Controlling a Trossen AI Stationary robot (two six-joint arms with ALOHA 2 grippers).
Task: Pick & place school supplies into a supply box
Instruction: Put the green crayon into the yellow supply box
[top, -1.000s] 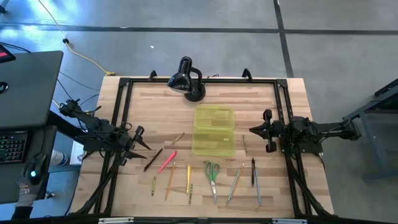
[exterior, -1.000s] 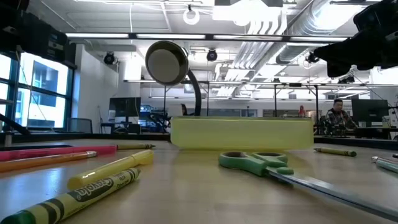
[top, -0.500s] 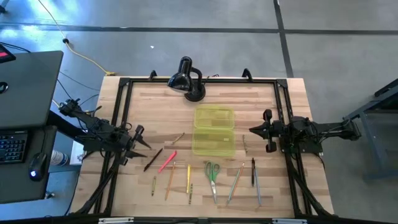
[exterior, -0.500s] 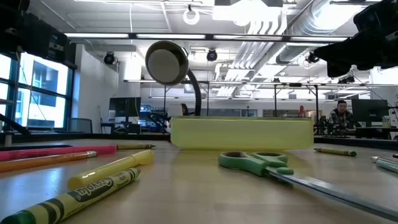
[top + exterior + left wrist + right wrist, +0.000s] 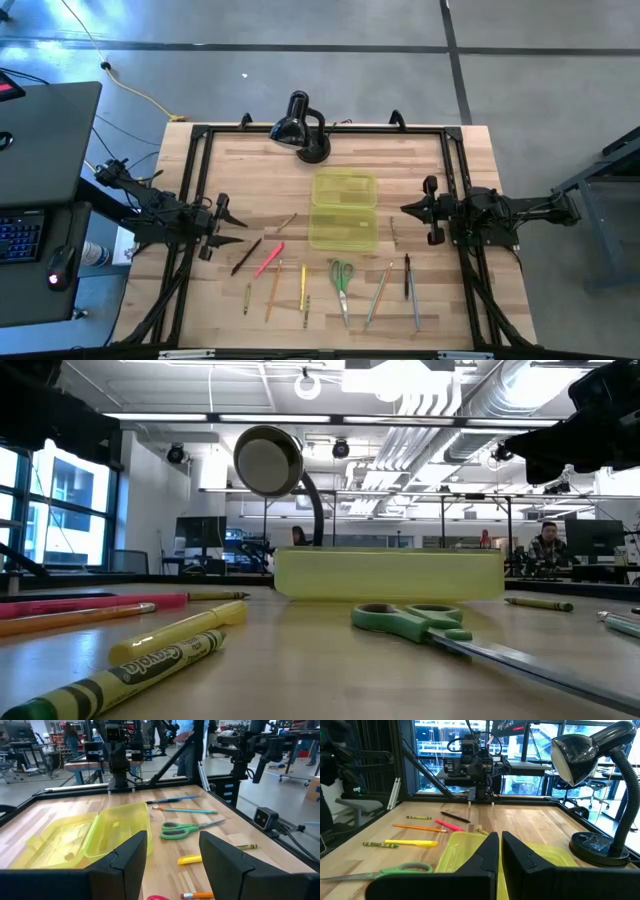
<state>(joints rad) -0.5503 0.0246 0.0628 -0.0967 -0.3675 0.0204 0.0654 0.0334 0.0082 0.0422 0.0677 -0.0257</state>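
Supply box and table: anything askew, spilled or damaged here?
Nothing stands out. The supply box lies open and flat mid-table, pencils and scissors lie loose in front of it, and the desk lamp stands upright behind.

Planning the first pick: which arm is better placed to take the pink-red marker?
Left. Its open end effector hangs near the pink-red marker; the right end effector, shut, waits across the translucent yellow-green supply box.
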